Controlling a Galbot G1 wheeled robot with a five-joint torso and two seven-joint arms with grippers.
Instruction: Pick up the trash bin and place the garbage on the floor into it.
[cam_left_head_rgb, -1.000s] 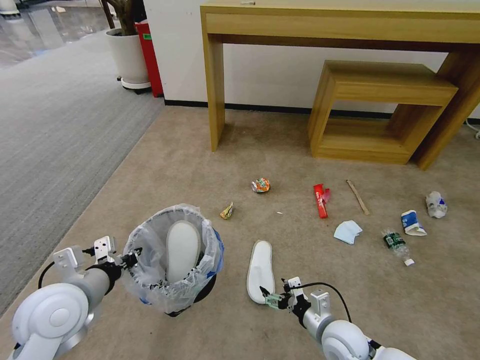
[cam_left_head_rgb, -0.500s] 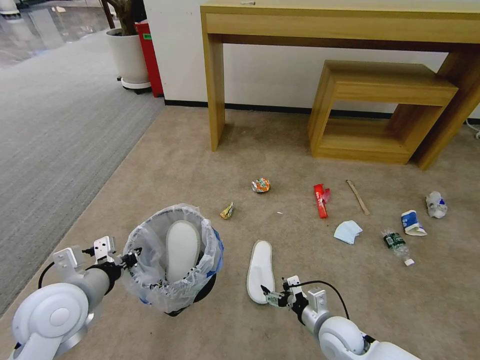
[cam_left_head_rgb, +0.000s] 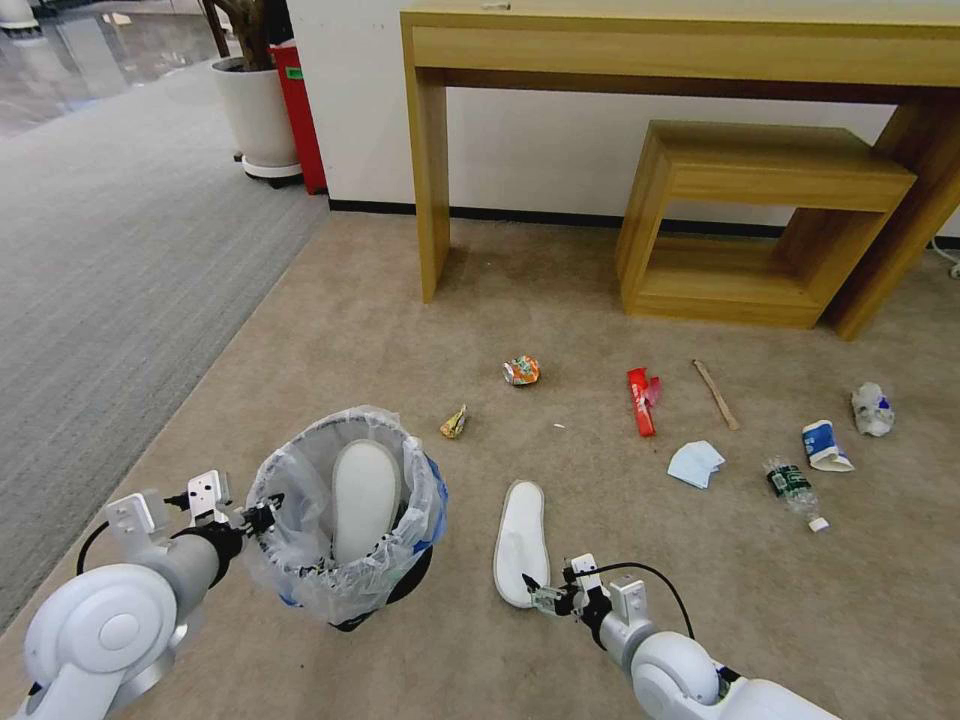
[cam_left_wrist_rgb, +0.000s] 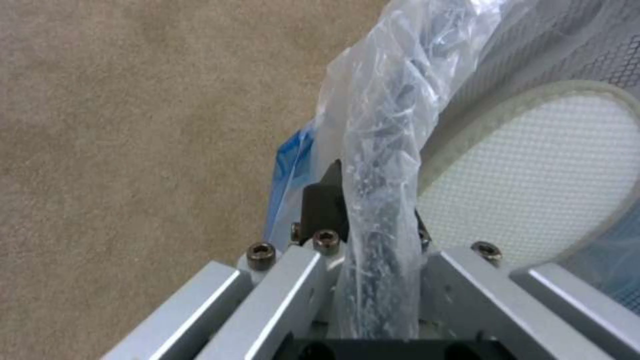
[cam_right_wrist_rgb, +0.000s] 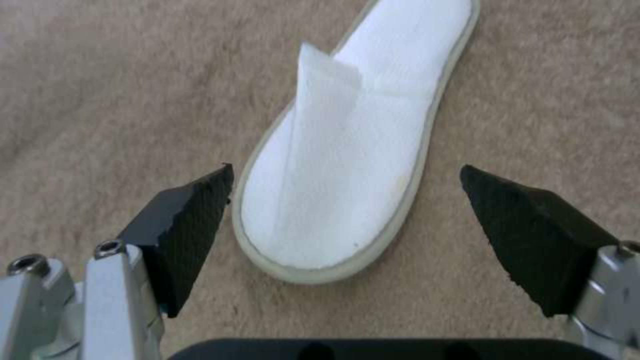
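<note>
Fingers (cam_right_wrist_rgb: 533, 245) spread above flat, soft white slipper (cam_right_wrist_rgb: 353, 150).

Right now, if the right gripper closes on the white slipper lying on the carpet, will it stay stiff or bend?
The white slipper will probably bend: it looks thin and flat, and its fabric strap is creased. It seems light, so it may slide on the carpet if pushed. The right gripper is open, one finger at each side of its rounded end, so a pinch across it may fold it.

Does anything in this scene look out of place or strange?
Yes. One white slipper stands on end inside the trash bin, while its pair still lies on the floor, before the open right gripper.
</note>
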